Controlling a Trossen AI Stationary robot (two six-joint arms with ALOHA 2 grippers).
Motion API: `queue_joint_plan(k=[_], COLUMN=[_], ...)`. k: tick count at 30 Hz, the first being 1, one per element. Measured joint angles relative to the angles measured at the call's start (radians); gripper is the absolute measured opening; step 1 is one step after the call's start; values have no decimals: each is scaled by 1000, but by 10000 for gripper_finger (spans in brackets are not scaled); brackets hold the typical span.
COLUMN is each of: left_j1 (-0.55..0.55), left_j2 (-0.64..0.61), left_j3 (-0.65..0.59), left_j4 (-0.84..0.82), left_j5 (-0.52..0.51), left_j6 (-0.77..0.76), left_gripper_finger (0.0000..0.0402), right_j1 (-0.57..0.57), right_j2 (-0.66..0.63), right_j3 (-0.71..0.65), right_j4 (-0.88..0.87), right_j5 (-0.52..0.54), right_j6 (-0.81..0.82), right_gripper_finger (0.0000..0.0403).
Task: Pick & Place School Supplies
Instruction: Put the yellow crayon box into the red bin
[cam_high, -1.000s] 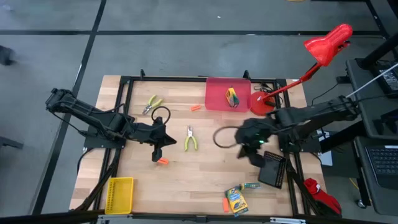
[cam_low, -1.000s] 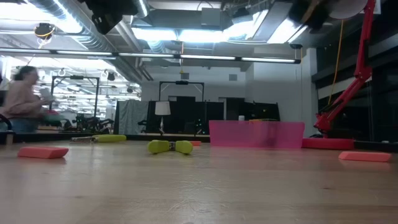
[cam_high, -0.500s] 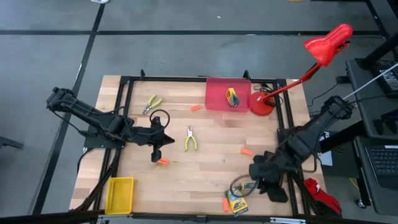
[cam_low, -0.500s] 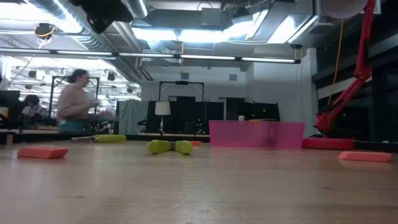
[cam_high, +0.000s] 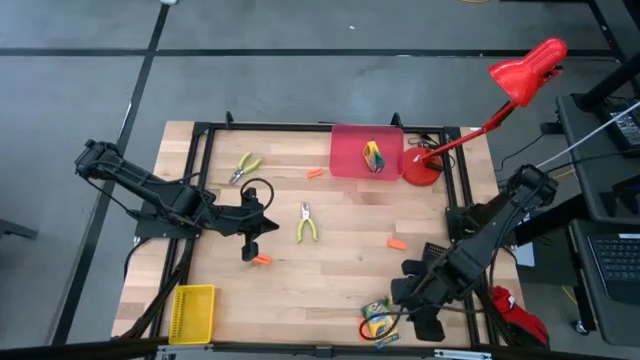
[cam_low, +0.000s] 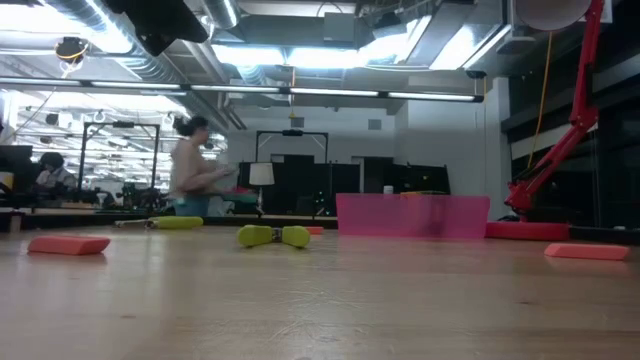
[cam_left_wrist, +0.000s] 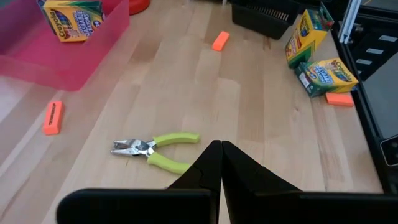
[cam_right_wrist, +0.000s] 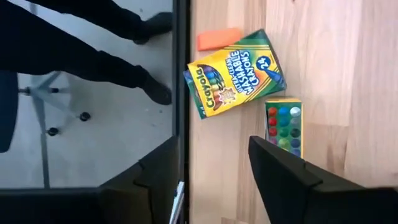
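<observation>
School supplies lie scattered around the red bin (cam_high: 365, 152), and we have just swung our right arm down to the crayon boxes.

Left of the red bin, our left gripper (cam_high: 250, 238) hangs over the table with its fingers pressed together, holding nothing; one pair of pliers (cam_high: 243, 167) lies beyond it and the other pliers (cam_high: 306, 224) rest between it and the bin, with an orange stick (cam_high: 262, 260) close by. One crayon box (cam_high: 373, 155) already sits inside the red bin. Nearer us and right of the bin, our right gripper (cam_right_wrist: 211, 168), a second ago beside the black bin (cam_high: 433, 254), now hovers with fingers spread over two crayon boxes (cam_right_wrist: 235, 72), readying what we judge is the next pick.
</observation>
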Motion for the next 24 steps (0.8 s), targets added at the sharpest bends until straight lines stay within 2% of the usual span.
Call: queue_joint_plan(k=[5,10,24], left_j1=[-9,-26,-26], left_j2=[0,0,0], left_j3=[0,0,0], left_j4=[0,0,0], left_j5=[0,0,2], left_j6=[0,1,-1], left_gripper_finger=[3,3,3], right_j1=[-6,-7,-7], right_j2=[46,55,55], right_j3=[0,0,-15], right_j4=[-2,-10,-52], right_j5=[1,66,113], right_j6=[0,19,7], right_gripper_finger=[160,132,126])
